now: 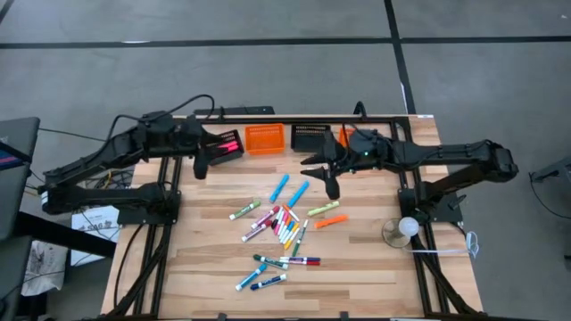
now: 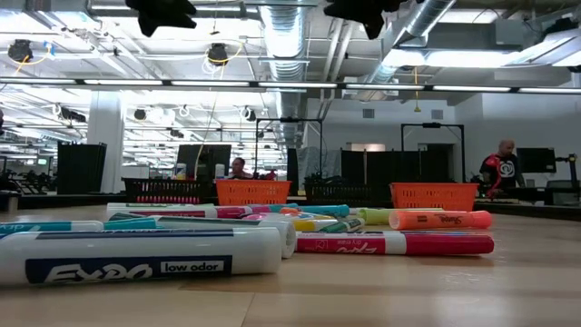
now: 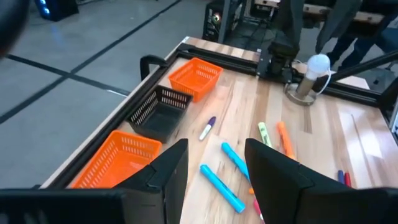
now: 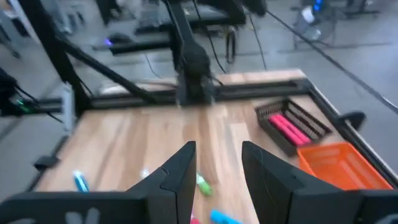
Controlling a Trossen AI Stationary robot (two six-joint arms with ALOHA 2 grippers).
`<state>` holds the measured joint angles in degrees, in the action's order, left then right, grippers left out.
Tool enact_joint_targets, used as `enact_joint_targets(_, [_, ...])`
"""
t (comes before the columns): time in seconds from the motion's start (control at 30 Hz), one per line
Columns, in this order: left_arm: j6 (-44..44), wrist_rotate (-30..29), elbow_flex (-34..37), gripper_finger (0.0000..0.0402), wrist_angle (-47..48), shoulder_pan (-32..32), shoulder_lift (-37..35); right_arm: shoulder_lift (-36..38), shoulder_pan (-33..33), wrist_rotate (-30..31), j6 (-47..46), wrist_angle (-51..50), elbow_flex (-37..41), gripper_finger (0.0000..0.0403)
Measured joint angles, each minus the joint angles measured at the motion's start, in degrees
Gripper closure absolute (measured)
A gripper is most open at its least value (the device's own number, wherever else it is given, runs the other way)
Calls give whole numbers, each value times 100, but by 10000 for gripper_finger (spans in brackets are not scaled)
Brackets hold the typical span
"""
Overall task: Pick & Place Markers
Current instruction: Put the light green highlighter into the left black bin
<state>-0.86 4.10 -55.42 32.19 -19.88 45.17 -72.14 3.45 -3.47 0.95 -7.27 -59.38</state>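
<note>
Many coloured markers [image 1: 284, 223] lie scattered flat on the middle of the wooden table [image 1: 375, 267]; the low view shows them close up [image 2: 136, 254]. Pink markers [image 4: 292, 129] lie inside the black basket [image 1: 227, 144] at the far left. My left gripper [image 1: 202, 168] hovers open near that basket, above the table, with nothing between its fingers [image 3: 217, 180]. My right gripper [image 1: 332, 185] hangs open above the table just beyond the marker pile, also holding nothing [image 4: 217, 174]. A blue marker [image 3: 222, 188] and a green marker [image 4: 203, 185] show past the fingers.
Along the far edge stand an orange basket [image 1: 265, 138], a second black basket [image 1: 310, 136] and another orange basket [image 1: 343, 137], partly under the right arm. A white bulb on a round base [image 1: 406, 229] stands at the right. People show in the room behind [image 2: 499, 168].
</note>
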Motion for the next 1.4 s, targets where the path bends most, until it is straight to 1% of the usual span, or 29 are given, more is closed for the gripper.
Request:
enact_joint_targets(0.07, [7, 0, 0, 244, 2, 0, 39, -50, -121, 239, 59, -593, 2, 284])
enact_joint_targets(0.17, [11, 0, 0, 244, 2, 0, 77, -201, -233, 238, 29, -1598, -15, 284])
enact_joint_targets(0.23, [39, 2, 0, 244, 2, 0, 85, -308, -286, 211, -178, -2491, 22, 284])
enact_joint_targets(0.37, [55, 0, 0, 244, -10, -6, 120, -608, -349, 184, -502, -3132, 7, 284])
enact_joint_targets(0.5, [57, 0, -2, 244, -20, -6, 180, -935, -344, 154, -540, -3188, 4, 284])
enact_joint_targets(0.67, [52, 1, -1, 244, -1, -4, 222, -1399, -346, -250, -247, -3429, 2, 284])
enact_joint_targets(0.97, [57, 0, -1, 244, -11, -2, 225, -2212, -386, -274, -166, -3689, 2, 284])
enact_joint_targets(1.2, [57, 2, 0, 244, -11, -2, 225, -2394, -376, -275, 490, -3671, 2, 284])
enact_joint_targets(1.4, [59, 2, -1, 244, -11, -3, 225, -2394, -375, -269, 747, -3663, 2, 284])
